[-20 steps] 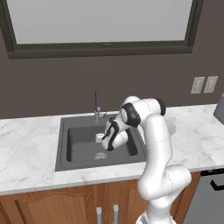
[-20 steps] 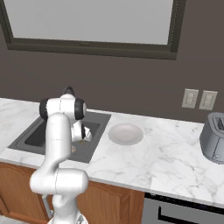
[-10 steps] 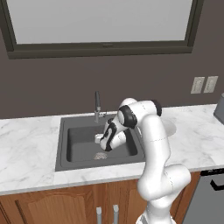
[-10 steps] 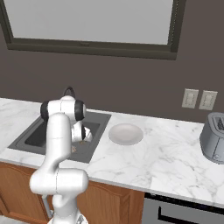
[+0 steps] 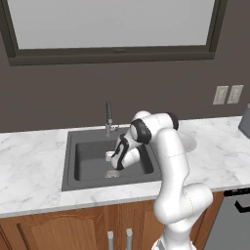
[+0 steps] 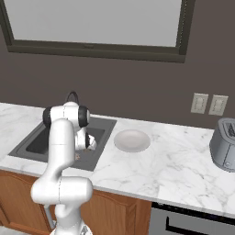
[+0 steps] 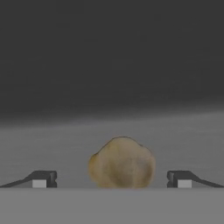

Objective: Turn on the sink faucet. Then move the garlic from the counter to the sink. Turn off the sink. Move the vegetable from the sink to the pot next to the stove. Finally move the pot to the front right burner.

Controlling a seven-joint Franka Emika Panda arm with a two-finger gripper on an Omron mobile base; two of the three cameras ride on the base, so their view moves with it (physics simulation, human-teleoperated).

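Straddling roundish garlic point(image 7: 122, 162) on sink point(image 7: 109, 127) floor, hand point(image 7: 111, 179) wide open, empty.

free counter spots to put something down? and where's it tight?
Bare counter left of the sink; more bare marble between the plate and the toaster. Crowded: inside the sink, where the open gripper straddles the garlic below the faucet.

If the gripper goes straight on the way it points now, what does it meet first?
Most likely the garlic, which lies centred between the open gripper fingertips on the sink floor; how far ahead is unclear.
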